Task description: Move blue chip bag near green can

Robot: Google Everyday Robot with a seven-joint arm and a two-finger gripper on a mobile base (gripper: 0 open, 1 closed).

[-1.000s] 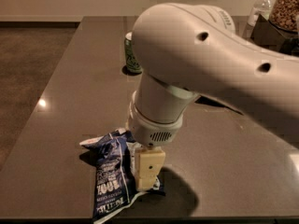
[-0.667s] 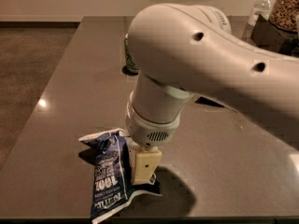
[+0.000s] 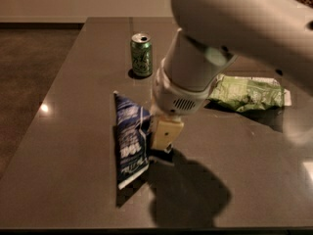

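Observation:
The blue chip bag [image 3: 129, 143] is a crinkled dark blue and white foil bag with white lettering, held on edge just above the dark table [image 3: 68, 131], in front of its middle. My gripper [image 3: 159, 142] points down from the big white arm and is shut on the bag's right edge; one beige finger [image 3: 166, 133] shows. The green can [image 3: 141, 55] stands upright with a silver top, farther back and slightly left, about a can's height beyond the bag's top corner.
A light green chip bag [image 3: 247, 93] lies flat to the right, partly behind the arm. The table's front edge runs well below the bag, and its left edge drops to a brown floor [image 3: 24, 82].
The gripper has carried the blue chip bag away from the front edge toward the can. The bag now stands on edge instead of lying flat. The arm has shifted right and uncovered the can.

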